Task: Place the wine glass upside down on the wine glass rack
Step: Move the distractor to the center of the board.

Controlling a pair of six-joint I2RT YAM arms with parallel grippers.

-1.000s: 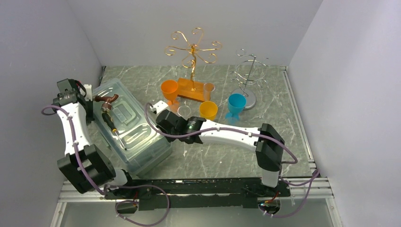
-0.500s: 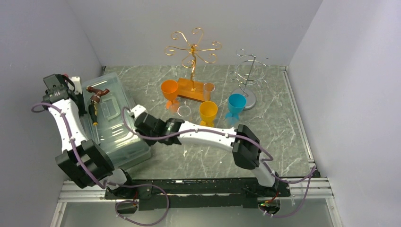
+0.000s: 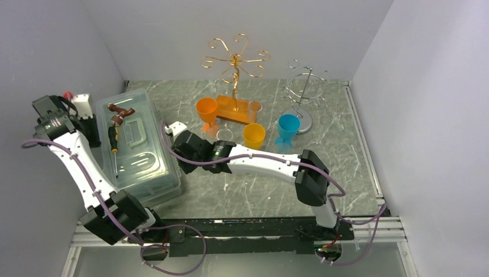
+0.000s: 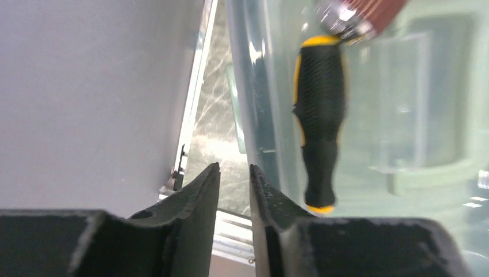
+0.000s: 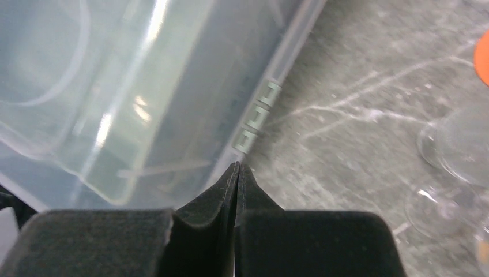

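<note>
Several wine glasses stand upright mid-table: an orange wine glass (image 3: 206, 109), a yellow one (image 3: 254, 134), a blue one (image 3: 288, 127) and a clear one (image 3: 225, 135) (image 5: 455, 144). Behind them are a gold wire rack (image 3: 235, 57) on a wooden base and a silver wire rack (image 3: 303, 86); nothing hangs on either. My right gripper (image 3: 173, 138) (image 5: 238, 166) is shut and empty, its tips at the right edge of a clear plastic bin (image 3: 138, 153) (image 5: 132, 86). My left gripper (image 3: 85, 114) (image 4: 234, 167) is slightly open and empty, between the bin's left side and the wall.
A black-and-yellow screwdriver (image 3: 113, 140) (image 4: 319, 115) and a brown object (image 3: 118, 111) lie on the bin's lid. A second clear glass (image 3: 255, 107) stands by the gold rack's base. Grey walls close in on the left, back and right.
The bin has slid left and turned to lie squarer to the table. My left arm drew back toward the wall and its jaws parted. My right gripper followed the bin leftward.
</note>
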